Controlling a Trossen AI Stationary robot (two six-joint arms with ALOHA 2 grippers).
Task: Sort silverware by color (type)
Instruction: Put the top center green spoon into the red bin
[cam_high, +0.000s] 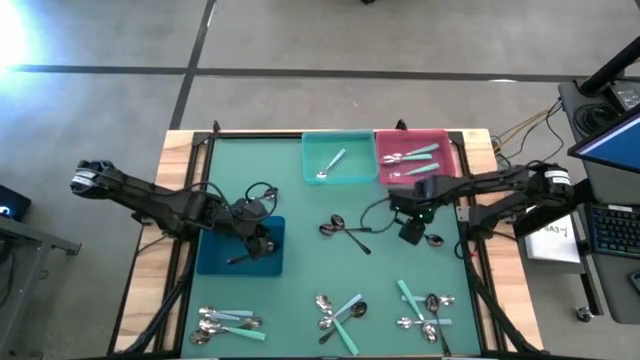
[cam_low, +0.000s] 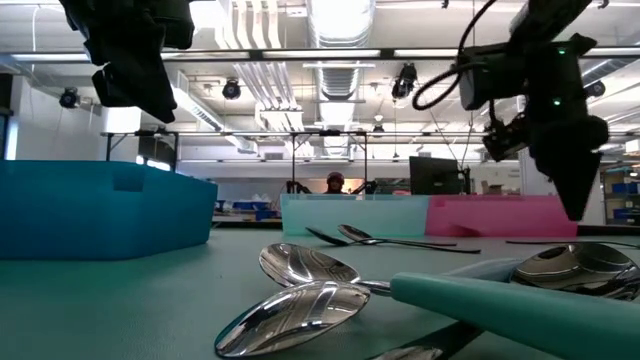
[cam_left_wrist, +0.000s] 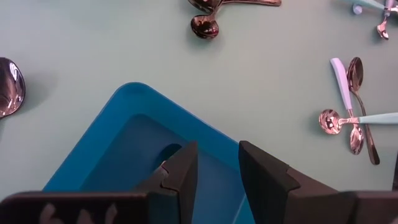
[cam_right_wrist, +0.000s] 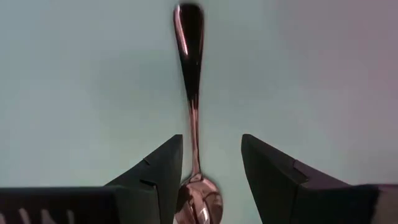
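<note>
My right gripper (cam_high: 412, 233) (cam_right_wrist: 211, 143) is open, low over the mat near the table's right side. Its fingers stand on either side of the neck of a dark shiny spoon (cam_right_wrist: 189, 74) (cam_high: 433, 240) that lies flat on the mat, without touching it. My left gripper (cam_high: 262, 243) (cam_left_wrist: 217, 149) is open and holds nothing, above the right end of the blue bin (cam_high: 215, 250) (cam_left_wrist: 124, 124). A dark spoon (cam_high: 238, 260) lies in that bin. The teal bin (cam_high: 338, 158) holds one teal-handled spoon, and the pink bin (cam_high: 418, 158) holds teal-handled spoons.
Two dark spoons (cam_high: 340, 228) lie at the mat's middle. Mixed heaps of silver and teal-handled spoons lie along the near edge at left (cam_high: 225, 322), middle (cam_high: 338, 315) and right (cam_high: 425, 310). Bare mat lies between these heaps.
</note>
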